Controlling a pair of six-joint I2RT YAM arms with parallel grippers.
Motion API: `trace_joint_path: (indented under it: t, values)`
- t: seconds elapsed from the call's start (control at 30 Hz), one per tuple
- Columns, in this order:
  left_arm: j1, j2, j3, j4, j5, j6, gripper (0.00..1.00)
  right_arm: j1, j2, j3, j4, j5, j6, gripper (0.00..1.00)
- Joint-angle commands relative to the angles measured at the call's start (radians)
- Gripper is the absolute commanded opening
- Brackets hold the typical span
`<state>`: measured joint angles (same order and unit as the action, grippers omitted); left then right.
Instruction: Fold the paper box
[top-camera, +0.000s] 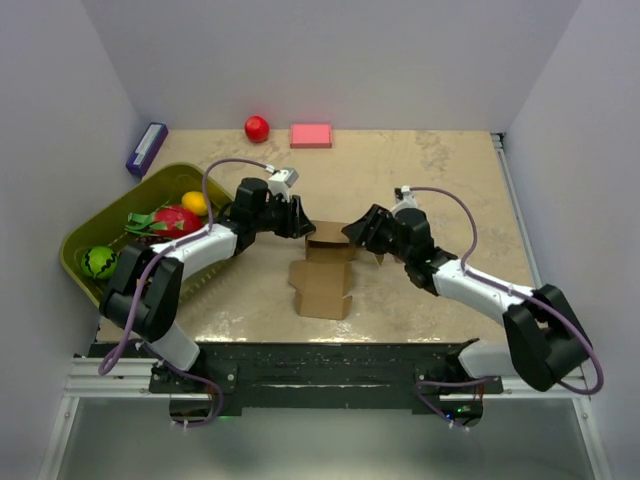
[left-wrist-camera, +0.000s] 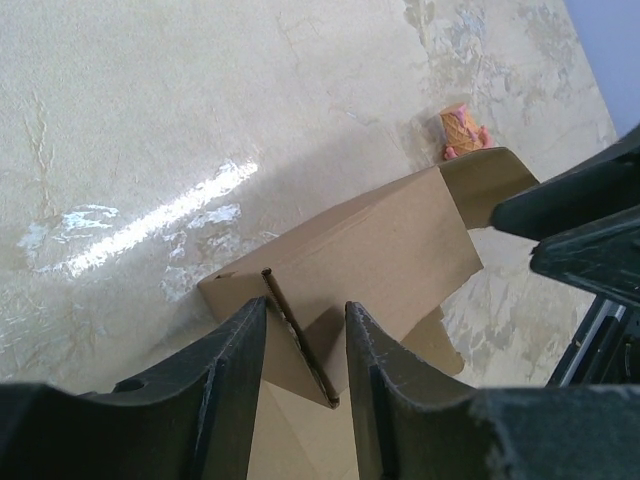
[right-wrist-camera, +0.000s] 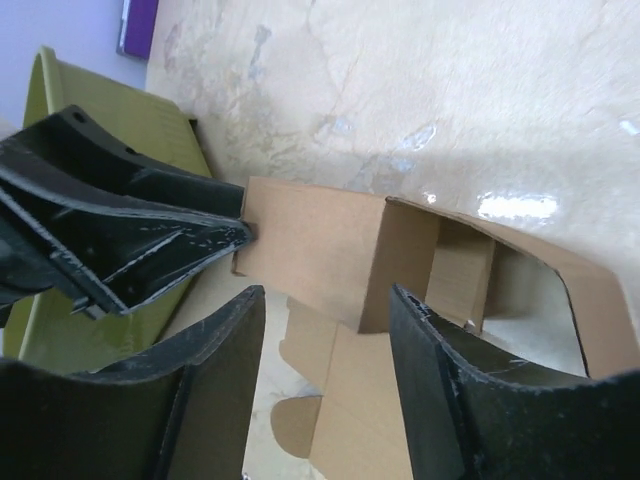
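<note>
The paper box (top-camera: 323, 270) is plain brown cardboard in the middle of the table. Its far part is raised into an open sleeve (right-wrist-camera: 330, 250) and its near flaps lie flat (top-camera: 322, 292). My left gripper (top-camera: 300, 222) is at the sleeve's left end. In the left wrist view it (left-wrist-camera: 306, 305) is open, with an upright flap edge (left-wrist-camera: 300, 340) running slantwise between the fingers and a gap beside it. My right gripper (top-camera: 362, 238) hovers at the sleeve's right end. In the right wrist view it (right-wrist-camera: 327, 295) is open, with the flat flaps (right-wrist-camera: 400, 420) below it and nothing held.
An olive basket (top-camera: 100, 235) with toy fruit stands at the left. Along the back lie a purple box (top-camera: 146, 148), a red ball (top-camera: 257, 128) and a pink block (top-camera: 311, 135). A small toy ice-cream cone (left-wrist-camera: 458, 130) lies just to the right of the box.
</note>
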<state>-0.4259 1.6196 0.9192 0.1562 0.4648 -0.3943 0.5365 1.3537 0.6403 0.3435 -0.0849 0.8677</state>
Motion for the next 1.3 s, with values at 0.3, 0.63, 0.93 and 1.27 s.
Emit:
trace_joint_path:
  t: [0.3,0.63,0.93,1.27]
  values:
    - [-0.002,-0.004,0.030,0.025,0.008,0.003,0.42,0.252,-0.093,0.010,-0.320,0.257,-0.179,0.20]
    - [-0.002,-0.009,0.032,0.017,0.002,0.011,0.41,0.270,0.039,0.056,-0.371,0.280,-0.223,0.20]
    - [-0.004,-0.013,0.032,0.016,0.001,0.012,0.41,0.272,0.130,0.091,-0.497,0.372,-0.194,0.17]
    - [-0.004,-0.021,0.026,0.016,0.002,0.014,0.41,0.273,0.173,0.090,-0.515,0.376,-0.174,0.16]
